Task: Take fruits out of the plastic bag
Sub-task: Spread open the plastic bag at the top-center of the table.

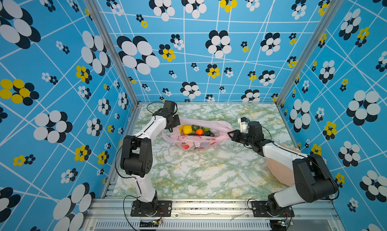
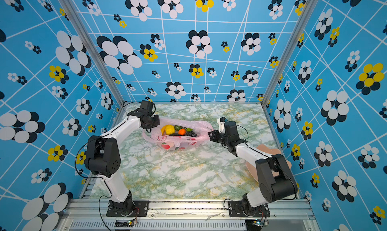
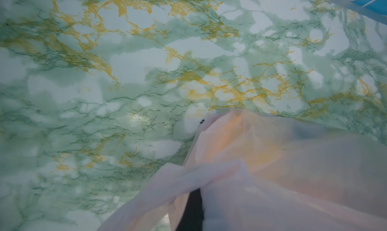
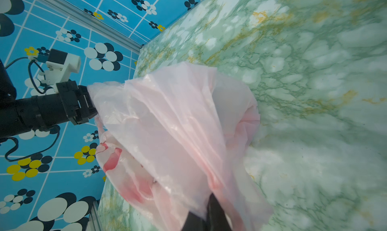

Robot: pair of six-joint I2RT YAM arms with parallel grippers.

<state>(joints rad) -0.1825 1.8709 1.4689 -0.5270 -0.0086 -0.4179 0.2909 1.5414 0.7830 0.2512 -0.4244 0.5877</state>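
a: where does the plastic bag [image 1: 196, 143] lie?
b: on the counter [image 1: 199, 173], toward the back, with its mouth gaping upward. the fruits [image 1: 195, 130] sit inside in a row: lemon [image 1: 187, 129] at the left end, orange [image 1: 199, 131] in the middle, grapes [image 1: 209, 133] to the right.
a: and the tools?
b: the left tool [image 1: 171, 129] is closed on the bag's left edge. the right tool [image 1: 230, 134] is closed on its right end. the bag's long axis runs straight from one to the other, so it hangs stretched between them.
a: which arm is nearer the fruit?
b: the left one, just beside the lemon. the right is farther from the pile. one tool probably has to let go before it can reach in.
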